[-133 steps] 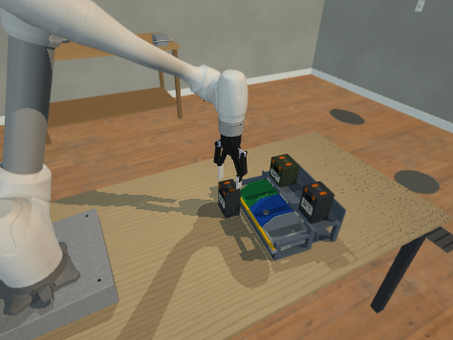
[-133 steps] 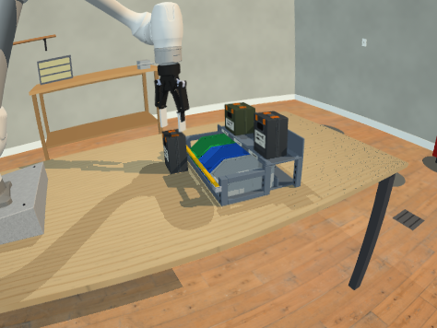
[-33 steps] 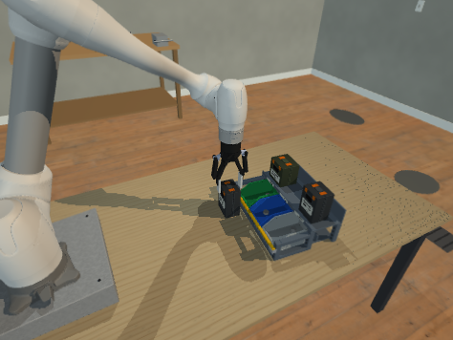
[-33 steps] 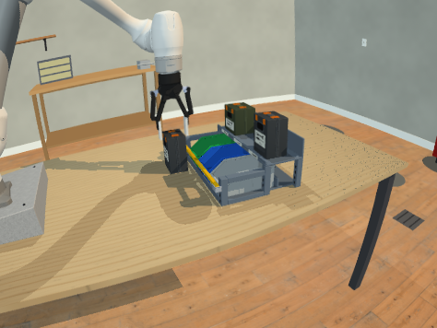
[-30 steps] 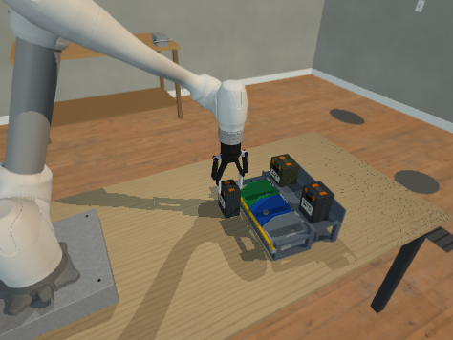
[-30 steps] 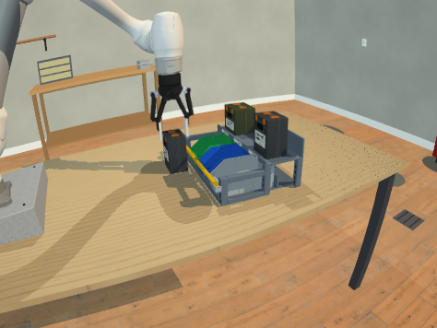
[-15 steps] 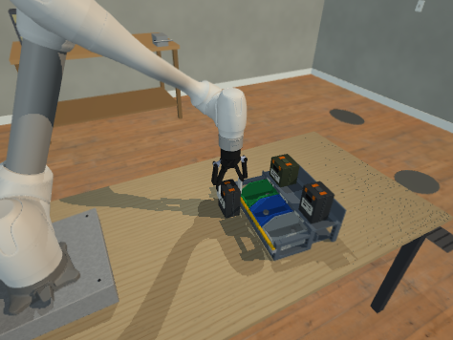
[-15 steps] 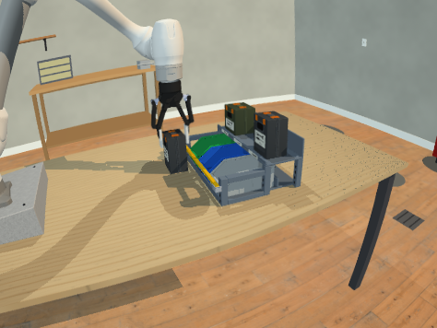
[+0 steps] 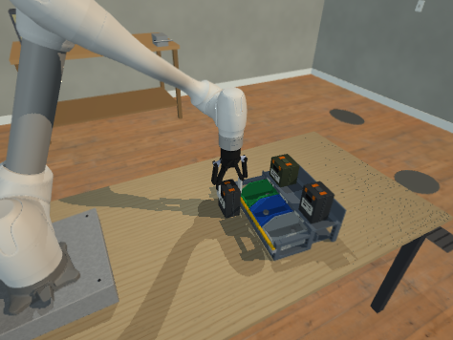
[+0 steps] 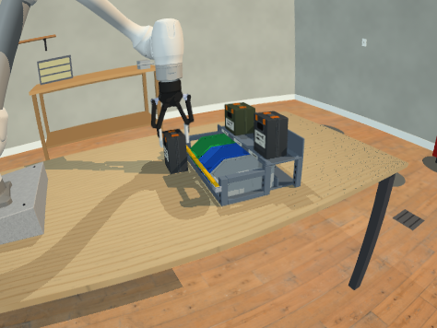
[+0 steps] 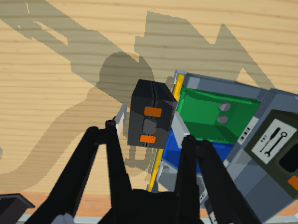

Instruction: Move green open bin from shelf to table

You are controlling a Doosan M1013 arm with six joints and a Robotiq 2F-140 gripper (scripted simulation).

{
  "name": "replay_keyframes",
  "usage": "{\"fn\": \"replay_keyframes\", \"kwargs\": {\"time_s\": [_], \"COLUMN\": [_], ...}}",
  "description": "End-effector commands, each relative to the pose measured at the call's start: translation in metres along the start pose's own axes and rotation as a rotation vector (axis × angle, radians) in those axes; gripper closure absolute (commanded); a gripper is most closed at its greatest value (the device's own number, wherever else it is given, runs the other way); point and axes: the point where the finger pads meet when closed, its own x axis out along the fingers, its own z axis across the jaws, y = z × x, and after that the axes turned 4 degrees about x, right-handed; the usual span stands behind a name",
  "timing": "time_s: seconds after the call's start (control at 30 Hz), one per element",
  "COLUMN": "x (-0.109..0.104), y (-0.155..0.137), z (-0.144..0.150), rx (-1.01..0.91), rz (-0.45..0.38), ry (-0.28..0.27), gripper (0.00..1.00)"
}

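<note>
Arm (image 9: pixel 143 54) (image 10: pixel 115 16) over counter (image 9: pixel 167 267) (image 10: pixel 115 230) (image 11: pixel 200 20), not yet clear of the work. On counter: shelf (image 9: pixel 334 232) (image 10: pixel 299 171) (image 11: pixel 225 83), with black toolbox (image 9: pixel 316 202) (image 10: pixel 271 135) and olive toolbox (image 9: pixel 284 171) (image 10: pixel 240 119) (image 11: pixel 289 131) at its upper rear. Right in front of green bin: upright black case (image 9: pixel 229 201) (image 10: pixel 176 152) (image 11: pixel 150 125), likely in the way. End effector (image 9: pixel 229 186) (image 10: pixel 174 138) (image 11: pixel 149 114) part-wide, straddling case top, no grip.

Done: nothing on the bin itself. Green bin (image 9: pixel 258 192) (image 10: pixel 213 144) (image 11: pixel 202 115) still in shelf, beside blue bin (image 9: pixel 272 210) (image 10: pixel 226 154) (image 11: pixel 174 155); grey bin (image 9: pixel 289 228) (image 10: pixel 240 167) (image 11: pixel 175 177) next along. Left: probably shift case, then pull bin, set flat, release, back off. Two round parts (image 11: pixel 225 106) visible inside green bin.

Labels: screwdriver-and-wrench pictogram on olive toolbox; white tags on shelf rail, illegible. No readable brand.
</note>
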Motion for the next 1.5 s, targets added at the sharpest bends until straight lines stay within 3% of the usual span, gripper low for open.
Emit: {"fn": "replay_keyframes", "kwargs": {"time_s": [0.0, 0.6, 0.63, 1.47], "x": [-0.0001, -0.0012, -0.0012, -0.0013], "y": [0.0000, 0.0000, 0.0000, 0.0002], "z": [0.0000, 0.0000, 0.0000, 0.0001], "rx": [0.000, 0.000, 0.000, 0.000], "rz": [0.000, 0.000, 0.000, 0.001], "ry": [0.000, 0.000, 0.000, 0.000], "gripper": [0.43, 0.43, 1.00, 1.00]}}
